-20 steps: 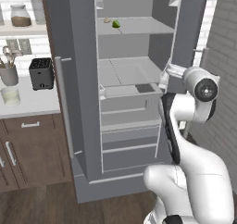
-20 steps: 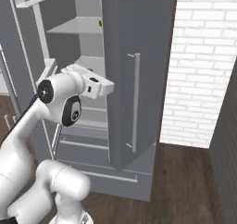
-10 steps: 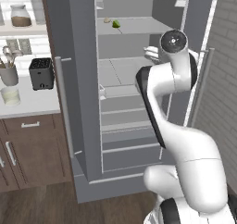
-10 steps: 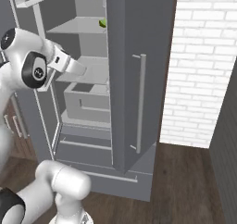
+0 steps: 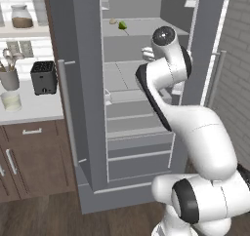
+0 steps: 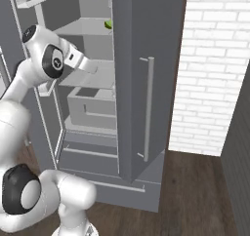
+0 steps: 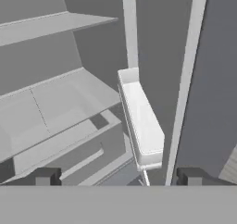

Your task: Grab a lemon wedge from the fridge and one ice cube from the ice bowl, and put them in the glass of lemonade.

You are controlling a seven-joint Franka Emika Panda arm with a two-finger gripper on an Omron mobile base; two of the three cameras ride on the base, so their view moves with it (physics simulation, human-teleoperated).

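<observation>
Grey fridge (image 5: 88, 108) stands with both doors swung open and serves as the reference for all that follows. To its left, on the pale counter (image 5: 29, 108), sit a utensil cup (image 5: 9, 77), a short glass of lemonade (image 5: 10, 101) and a black toaster (image 5: 44, 77); the ice bowl cannot be placed from these views. Inside the fridge, on an upper shelf (image 5: 141, 28), lies the lemon wedge (image 5: 122, 25), small and green-yellow, beside a pale item too small to identify. In the right base view the wedge (image 6: 108, 23) peeks past the edge of the right door (image 6: 146, 74).

The gripper (image 7: 118, 179) is inside the fridge opening, level with the middle shelves and clearly below the wedge. Its fingers (image 7: 46, 177) stand spread wide with nothing between them. The hand camera looks along a white door bin (image 7: 141, 121) and the lower shelves, not at the fruit.

Assessed risks. The wedge sits above the hand, so the arm must rise and reach inward; judged from the tight interior, the wrist or elbow could strike the shelf edge or the door bin on the way. The wedge is very small against wide-set fingers, so a slightly off-centre close may miss it or flick it toward the back of the shelf. It also lies near the shelf's front edge as seen from the left base view, so a nudge could knock it down into the fridge.
</observation>
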